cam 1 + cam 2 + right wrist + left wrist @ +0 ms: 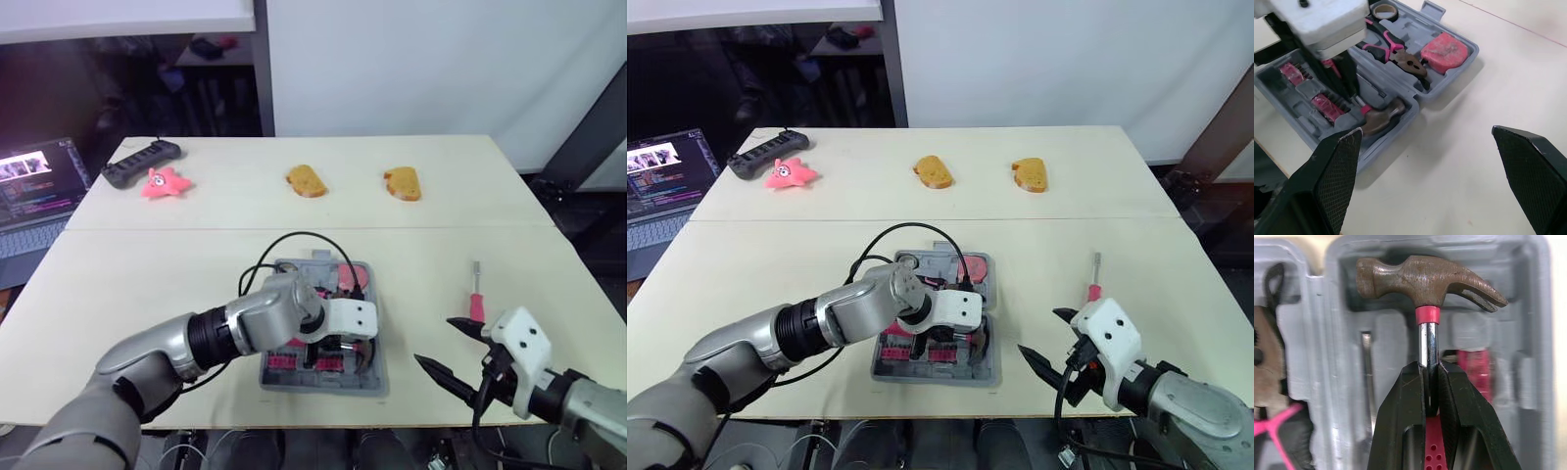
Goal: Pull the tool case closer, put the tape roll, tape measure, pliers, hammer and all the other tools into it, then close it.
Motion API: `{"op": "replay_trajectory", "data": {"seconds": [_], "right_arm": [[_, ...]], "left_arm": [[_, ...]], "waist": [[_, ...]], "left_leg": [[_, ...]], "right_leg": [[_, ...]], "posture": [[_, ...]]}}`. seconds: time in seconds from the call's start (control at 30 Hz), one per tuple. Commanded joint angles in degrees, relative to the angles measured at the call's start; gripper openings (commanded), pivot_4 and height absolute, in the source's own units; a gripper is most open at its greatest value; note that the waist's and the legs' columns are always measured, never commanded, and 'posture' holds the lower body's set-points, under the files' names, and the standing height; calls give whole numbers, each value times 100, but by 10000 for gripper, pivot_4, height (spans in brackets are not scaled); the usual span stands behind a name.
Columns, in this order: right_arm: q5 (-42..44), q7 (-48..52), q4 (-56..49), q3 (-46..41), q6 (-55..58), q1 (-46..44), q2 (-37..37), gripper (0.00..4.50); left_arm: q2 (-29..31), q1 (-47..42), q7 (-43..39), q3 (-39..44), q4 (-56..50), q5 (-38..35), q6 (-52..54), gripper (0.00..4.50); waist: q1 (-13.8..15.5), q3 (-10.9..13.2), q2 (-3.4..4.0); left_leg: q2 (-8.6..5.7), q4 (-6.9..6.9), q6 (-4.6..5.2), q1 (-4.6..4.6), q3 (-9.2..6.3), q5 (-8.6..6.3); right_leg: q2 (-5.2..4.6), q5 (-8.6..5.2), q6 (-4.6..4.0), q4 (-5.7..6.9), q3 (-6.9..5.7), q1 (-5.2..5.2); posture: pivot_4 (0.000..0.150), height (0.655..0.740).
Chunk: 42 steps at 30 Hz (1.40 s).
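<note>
Pale wood covers the table (147,284), made of two tops joined along a seam, with a white wall behind it and a darker recess at the back left. An open laptop (34,191) sits off the left edge. A black power strip (142,162) and a pink starfish toy (165,182) lie on the far top, then two toast slices (306,180) (403,183).

The open tool case (377,384) lies at the centre, close to the table's near edge. Its far half holds the tape roll (1383,11), the pliers (1396,49) and the red tape measure (1444,50). The left gripper (1431,369) pinches the hammer (1425,279) by its thin chrome shaft, just below the head, over the near half.

The grip is narrow and the head is heavy, so the hammer could swivel between the fingers. It could then land askew of its moulded recess, stand proud, and probably block the lid. A downward push to seat it might also nudge the case toward the near edge. The black cable (294,240) arching over the case could snag on a tool.

Right of the case, a pink-handled screwdriver (476,294) lies on the bare table, so closing now would leave it out. Near it the right gripper (434,343) hovers empty with its fingers spread wide.
</note>
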Motion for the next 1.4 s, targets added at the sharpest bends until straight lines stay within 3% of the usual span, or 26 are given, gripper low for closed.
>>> {"op": "replay_trajectory", "data": {"seconds": [0.03,0.37,0.63,1.0,1.1,1.27,1.4], "right_arm": [[14,-51,-224,-35,-19,7,43,45000],[43,-112,-274,-28,7,36,58,45000],[30,-147,-271,79,16,3,69,45000],[2,-201,-248,217,45,-118,82,45000],[-18,-236,-243,266,50,-168,93,45000],[-44,-315,-300,317,45,-132,140,45000],[-82,-397,-340,361,32,-79,208,45000]], "left_arm": [[-141,54,100,70,178,178,-196,537],[-135,116,41,19,196,277,-293,537],[-85,94,-19,470,-108,221,-313,36451],[460,244,-307,1400,-1005,-203,-85,36451],[594,544,-346,1733,-935,-385,-365,27941],[890,1239,-510,2135,-944,-664,-912,1749],[747,1837,-578,2586,-838,-1061,-1417,730]], "waist": [[9,-2,4],[22,-5,8],[2,-8,13],[-4,-8,16],[-4,-8,17],[-12,-8,17],[14,-8,17]], "left_leg": [[0,0,0,1,0,0],[-6,5,0,5,-3,0],[-5,5,0,8,-5,0],[-3,3,0,3,-4,0],[-3,3,0,3,-5,0],[-1,2,0,4,-5,0],[-2,2,0,1,-5,0]], "right_leg": [[-1,0,0,0,0,1],[-6,-1,0,-5,-1,15],[-5,-2,2,-5,-3,18],[-3,-4,6,-1,-2,7],[-3,-4,6,-1,-2,7],[-2,-4,5,1,-2,6],[-6,-4,5,-2,-1,7]], "posture": [[1500,7400],[1500,7400],[1500,7400],[1500,7400],[1500,7400],[1500,7400],[1500,7400]]}}
